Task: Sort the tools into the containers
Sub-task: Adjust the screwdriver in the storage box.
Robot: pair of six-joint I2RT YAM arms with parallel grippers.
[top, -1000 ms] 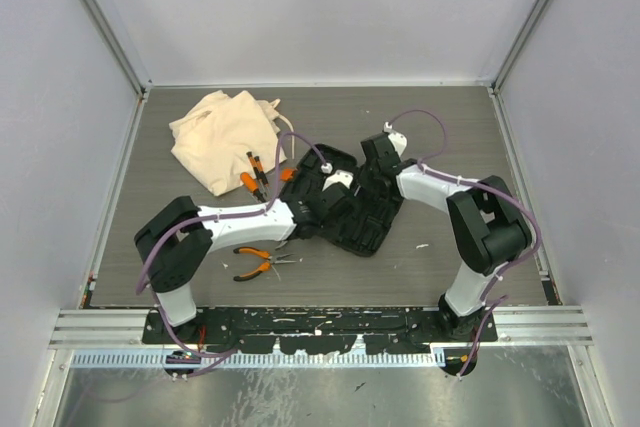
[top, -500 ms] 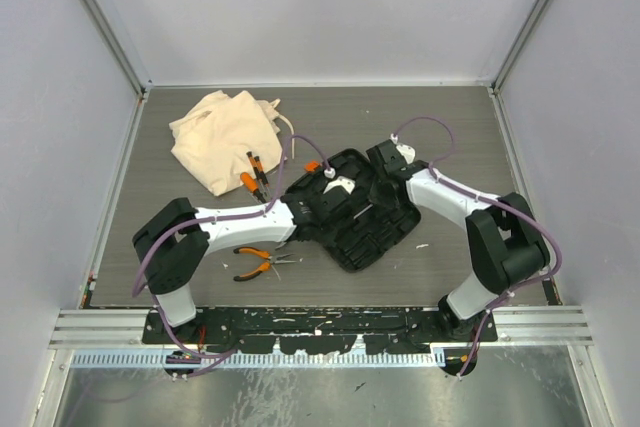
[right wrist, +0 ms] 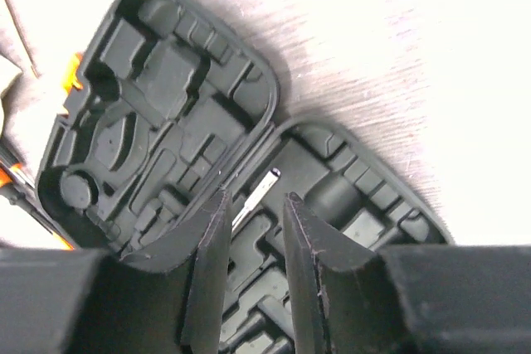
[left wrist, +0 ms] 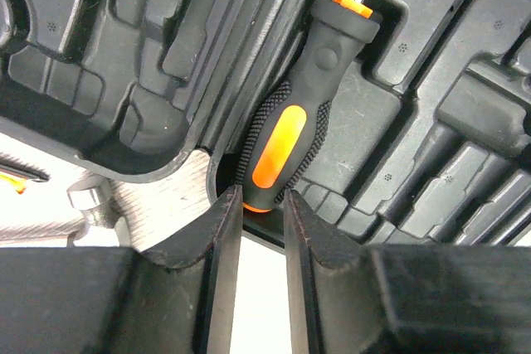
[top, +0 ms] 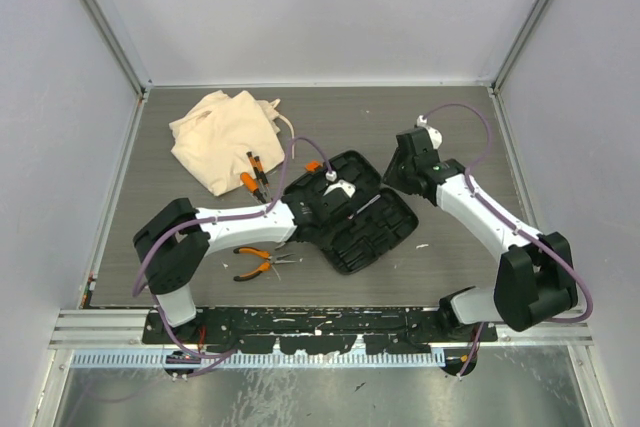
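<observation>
The black tool case (top: 375,232) lies open flat in the middle of the table. An orange-and-black screwdriver (left wrist: 286,134) rests in a slot of the case (left wrist: 431,64). My left gripper (left wrist: 263,201) stands slightly open, with the butt of the handle right at its tips. In the top view the left gripper (top: 335,192) hangs over the case's left half. My right gripper (top: 398,173) is open and holds nothing, raised beside the case's right edge. Its wrist view looks down on the case (right wrist: 166,97) and the screwdriver's steel tip (right wrist: 265,181). Pliers (top: 258,261) lie near the left arm.
The beige cloth bag (top: 220,137) lies crumpled at the back left. Two screwdrivers (top: 252,175) lie at its near edge. White walls close in the table on three sides. The case's orange latch (top: 313,165) points toward the bag.
The right gripper has opened and pulled back to the right, away from the case. The case now lies flatter. The left gripper's jaws have parted a little just short of the screwdriver handle.
</observation>
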